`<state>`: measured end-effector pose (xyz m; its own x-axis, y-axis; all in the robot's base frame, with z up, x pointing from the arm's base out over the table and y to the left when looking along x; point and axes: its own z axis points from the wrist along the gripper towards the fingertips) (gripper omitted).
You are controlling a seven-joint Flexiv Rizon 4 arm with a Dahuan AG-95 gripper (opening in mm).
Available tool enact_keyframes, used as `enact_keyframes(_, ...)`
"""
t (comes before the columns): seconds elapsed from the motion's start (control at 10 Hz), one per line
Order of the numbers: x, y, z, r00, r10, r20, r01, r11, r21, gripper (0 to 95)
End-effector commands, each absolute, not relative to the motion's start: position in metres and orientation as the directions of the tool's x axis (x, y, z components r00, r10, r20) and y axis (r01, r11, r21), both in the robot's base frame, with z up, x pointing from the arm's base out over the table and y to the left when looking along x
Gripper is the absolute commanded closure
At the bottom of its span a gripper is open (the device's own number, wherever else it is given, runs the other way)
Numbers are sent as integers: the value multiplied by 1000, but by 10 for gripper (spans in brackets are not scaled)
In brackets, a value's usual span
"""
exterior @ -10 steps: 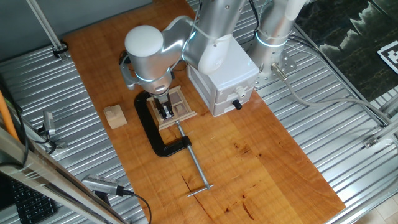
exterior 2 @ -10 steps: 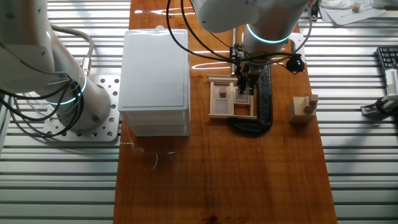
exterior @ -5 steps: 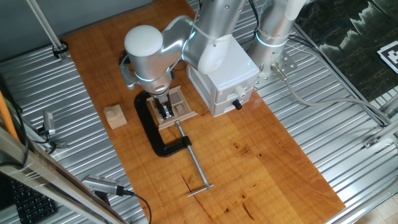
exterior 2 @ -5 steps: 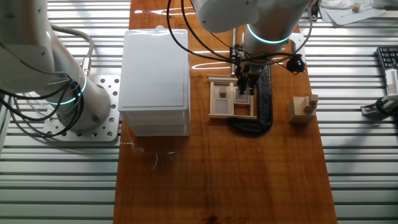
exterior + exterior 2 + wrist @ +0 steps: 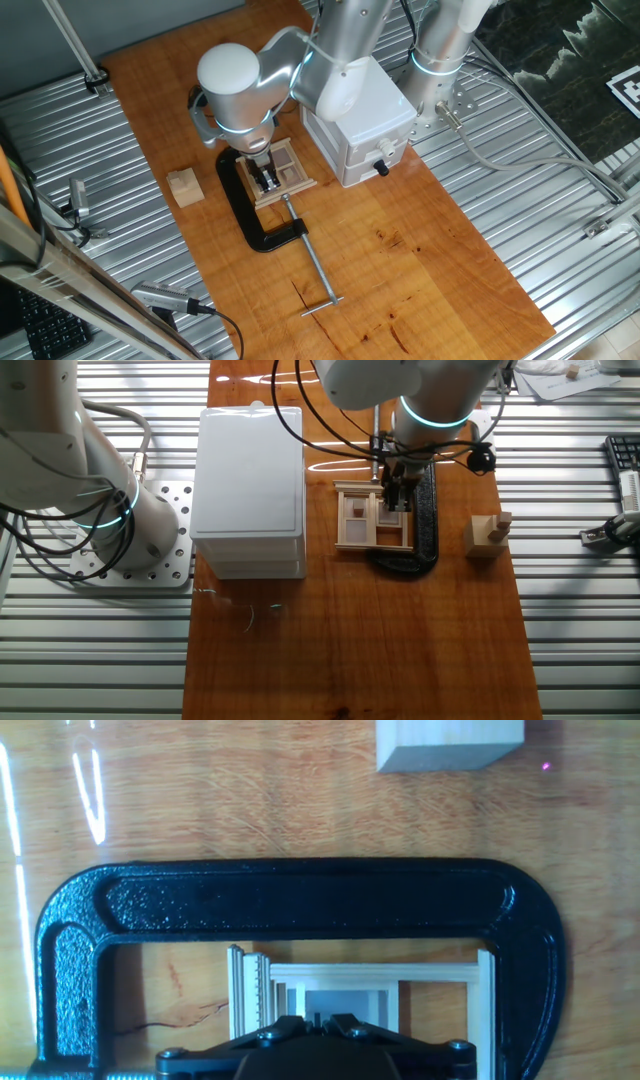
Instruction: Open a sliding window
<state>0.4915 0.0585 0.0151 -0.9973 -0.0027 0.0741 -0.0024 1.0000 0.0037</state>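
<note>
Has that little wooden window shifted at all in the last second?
No. The sliding window sits in the same spot, its frame held inside the black clamp and equally far from the white box.

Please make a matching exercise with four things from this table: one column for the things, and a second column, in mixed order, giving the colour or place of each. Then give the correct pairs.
Things:
1. sliding window
2. C-clamp
3. wooden cube
4. white box

Descriptions:
A. black metal, curved around the window frame
B. carries a black knob on its front
C. light wood frame, directly under the gripper
D. stands alone on the table, apart from the clamp

Pairs: 1-C, 2-A, 3-D, 4-B
</note>
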Motion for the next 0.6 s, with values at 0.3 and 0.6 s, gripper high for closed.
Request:
enact_keyframes(0.3, 492, 58, 5, -996, -40, 75, -39, 999, 7, 950)
enact_keyframes(0.6, 492, 58, 5, -997, -36, 74, -36, 999, 6, 950)
